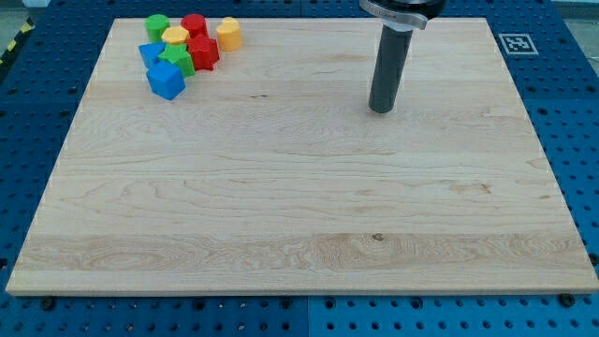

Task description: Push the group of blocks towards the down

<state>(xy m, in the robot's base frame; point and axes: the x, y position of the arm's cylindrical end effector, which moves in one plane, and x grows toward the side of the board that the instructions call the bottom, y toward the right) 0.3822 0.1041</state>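
A tight group of blocks sits at the board's top left corner. It holds a green block point(156, 25), a red block point(195, 25), a yellow block point(174, 37), a second yellow block point(229, 34) at the group's right, a red star-like block point(203, 51), a green block point(177, 62), a blue block point(151, 53) and a blue cube point(167, 80) at the group's lower left. My tip point(380, 108) rests on the board in the upper right-of-centre area, far to the right of the group and touching no block.
The wooden board point(299, 206) lies on a blue perforated table point(37, 140). A black-and-white marker tag point(516, 43) sits just off the board's top right corner. The rod's mount point(402, 9) shows at the view's top edge.
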